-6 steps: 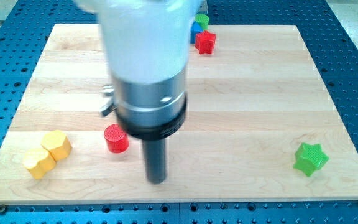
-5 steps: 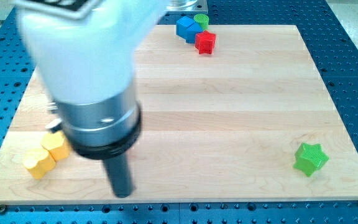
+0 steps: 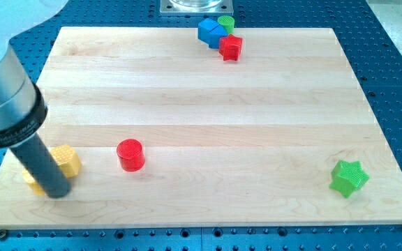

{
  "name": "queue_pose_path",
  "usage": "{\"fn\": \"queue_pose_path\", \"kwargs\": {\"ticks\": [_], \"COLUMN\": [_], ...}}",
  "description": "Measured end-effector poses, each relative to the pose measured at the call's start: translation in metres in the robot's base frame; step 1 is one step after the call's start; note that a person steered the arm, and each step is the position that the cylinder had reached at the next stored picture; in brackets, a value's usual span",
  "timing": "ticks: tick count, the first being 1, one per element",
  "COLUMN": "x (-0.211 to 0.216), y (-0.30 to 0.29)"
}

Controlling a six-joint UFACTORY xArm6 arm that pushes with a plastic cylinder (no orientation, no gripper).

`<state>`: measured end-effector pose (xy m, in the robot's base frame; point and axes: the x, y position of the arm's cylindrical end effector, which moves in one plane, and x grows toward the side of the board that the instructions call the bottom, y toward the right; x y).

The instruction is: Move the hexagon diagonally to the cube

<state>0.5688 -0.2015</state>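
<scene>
My tip (image 3: 56,193) rests on the board at the view's bottom left, just in front of the two yellow blocks. The yellow hexagon (image 3: 68,159) shows just right of the rod and touches it. The other yellow block (image 3: 30,180) is mostly hidden behind the rod, with only a sliver showing at its left. The blue cube (image 3: 208,31) sits at the view's top centre, with a small green block (image 3: 226,23) and a red block (image 3: 231,47) against it.
A red cylinder (image 3: 130,155) stands right of the hexagon, in the lower left part of the board. A green star (image 3: 347,178) sits at the lower right. The wooden board (image 3: 257,104) lies on a blue perforated table.
The arm has swept from the board's middle to the view's left. The tip went from right of the red cylinder to the yellow blocks, uncovering the cylinder and the blue cube.
</scene>
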Motion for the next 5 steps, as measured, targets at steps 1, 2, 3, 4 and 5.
{"fn": "queue_pose_path", "kwargs": {"ticks": [1, 2, 3, 4, 5], "x": [-0.0193, -0.0203, -0.0210, -0.0236, -0.0292], "y": [0.0000, 0.0000, 0.0008, 0.0019, 0.0022]}}
